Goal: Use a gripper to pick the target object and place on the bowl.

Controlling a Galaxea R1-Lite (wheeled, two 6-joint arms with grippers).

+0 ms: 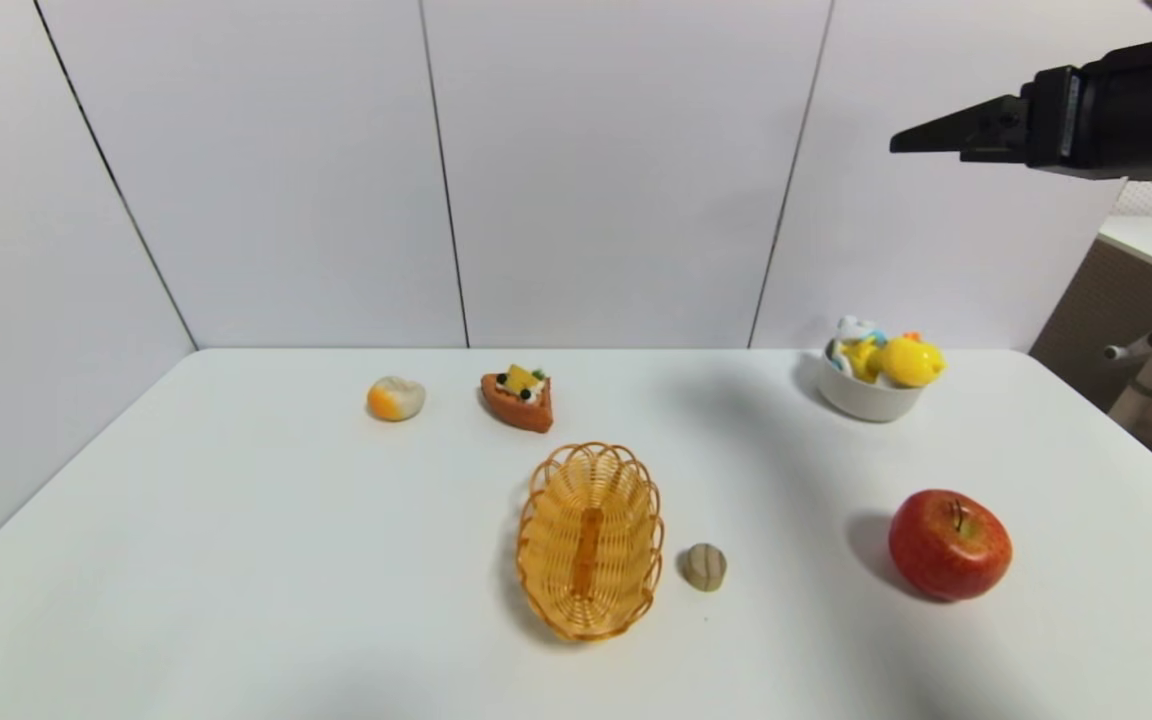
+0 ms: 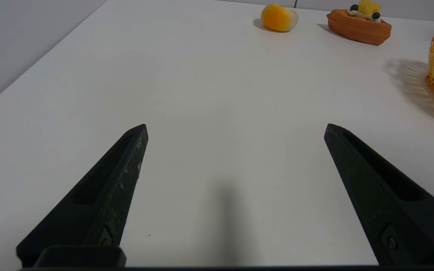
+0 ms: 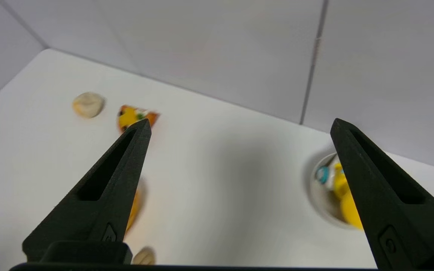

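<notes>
Yellow plastic duck (image 1: 908, 360) lies tipped in the bowl (image 1: 866, 400), likely light, stiff, slippery and best pinched across its body, while the right gripper (image 1: 898, 144) hangs high above, jaws wide, empty.

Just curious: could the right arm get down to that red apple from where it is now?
Probably yes. The right gripper hangs open and empty high above the table, and the apple sits alone on its side, with nothing over it.
</notes>
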